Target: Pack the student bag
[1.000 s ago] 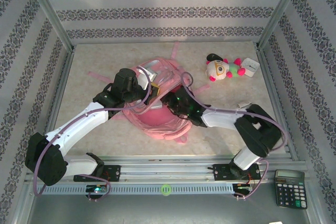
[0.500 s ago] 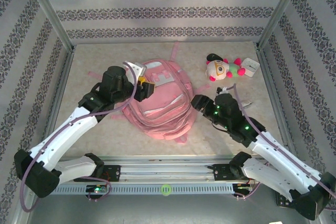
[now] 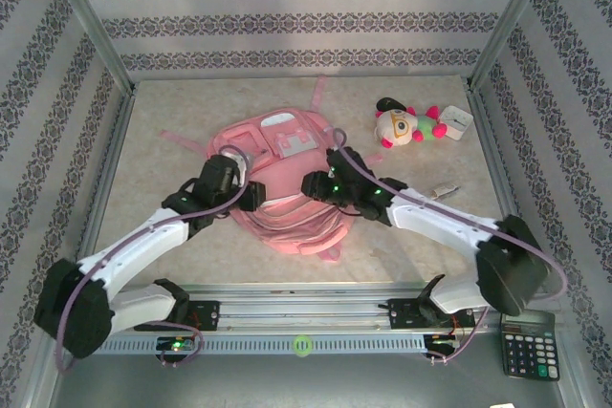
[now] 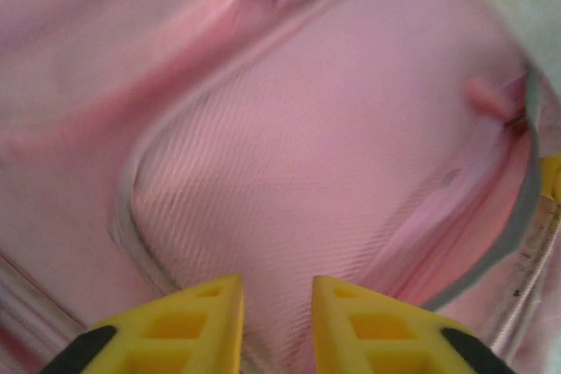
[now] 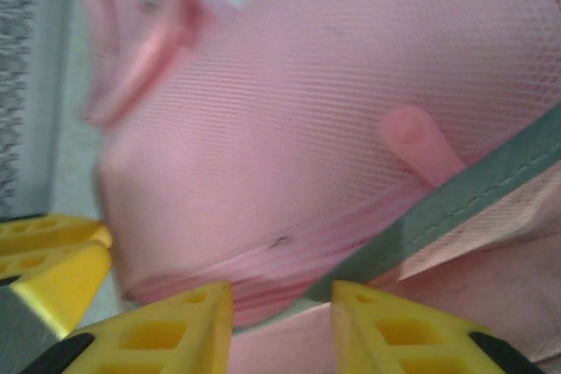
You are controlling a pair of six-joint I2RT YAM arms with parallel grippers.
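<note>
The student bag [image 3: 287,155] is a large soft pink backpack lying flat mid-table, its straps spread out behind it. My left gripper [image 3: 251,196] hovers over its left side. In the left wrist view the yellow fingers [image 4: 210,321] stand close together with nothing between them. From the right, my right gripper [image 3: 311,185] moves above the bag's middle. Its jaws [image 5: 282,317] are apart over a layered pink flap edge [image 5: 289,111] with grey-green trim [image 5: 456,208]. The left gripper's yellow finger [image 5: 48,256] shows close by.
A small plush toy [image 3: 406,123] and a white box [image 3: 457,124] lie at the back right. A small pale object [image 3: 445,192] sits right of the bag. A calculator [image 3: 529,343] rests off the table at the front right. Metal frame posts edge the table.
Half a second ago the arms stood apart, the left one raised with nothing in it and the right one off the bag. The left gripper has since come down and the right one has risen a little, both now at the bag's middle.
</note>
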